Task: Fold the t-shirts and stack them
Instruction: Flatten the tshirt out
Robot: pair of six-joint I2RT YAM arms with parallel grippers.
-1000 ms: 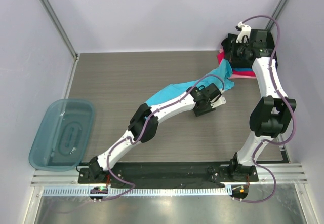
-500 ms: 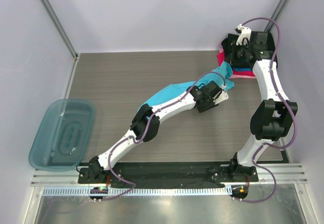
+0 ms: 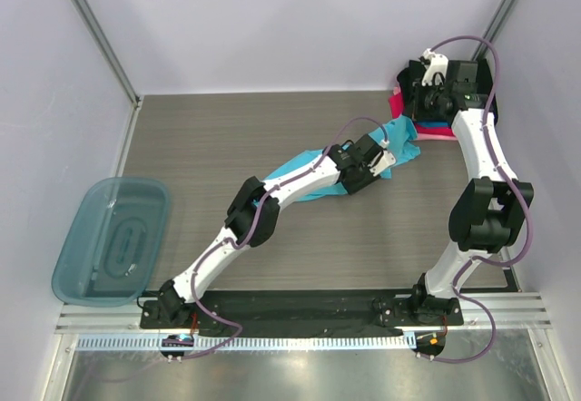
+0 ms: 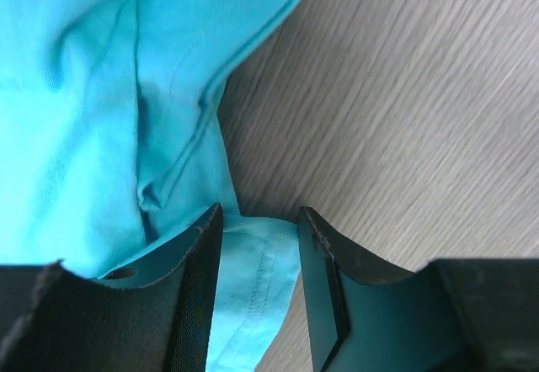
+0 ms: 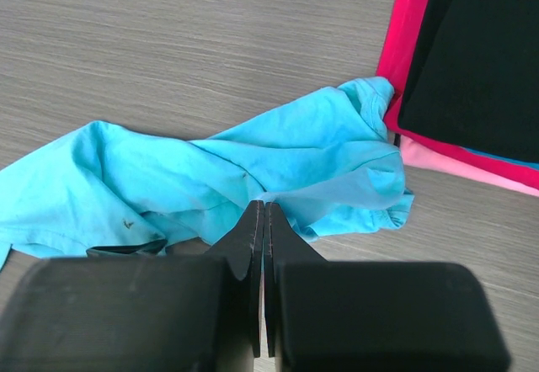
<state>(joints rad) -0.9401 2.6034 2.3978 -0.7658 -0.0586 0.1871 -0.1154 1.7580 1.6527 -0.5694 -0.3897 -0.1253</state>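
Note:
A bright turquoise t-shirt (image 3: 402,138) lies crumpled and stretched out across the middle of the table. My left gripper (image 3: 363,163) is low over its right part. In the left wrist view its jaws (image 4: 259,220) stand open with a stitched hem of the shirt (image 4: 84,94) between them. My right gripper (image 3: 420,106) is at the back right. In the right wrist view (image 5: 264,205) it is shut, and a fold of the shirt (image 5: 253,162) is pulled up to its tips. A folded stack sits beside it: a black shirt (image 5: 480,61) on magenta (image 5: 406,44), with pink (image 5: 459,168) at the bottom.
A translucent blue-grey plastic bin (image 3: 109,238) stands off the table's left edge. The folded stack (image 3: 436,130) sits in the back right corner against the wall. Grey wood-grain tabletop (image 3: 227,138) surrounds the shirt.
My left gripper has moved back and slightly left, from the bare table onto the turquoise shirt's right part. The right gripper has shifted a little toward the front.

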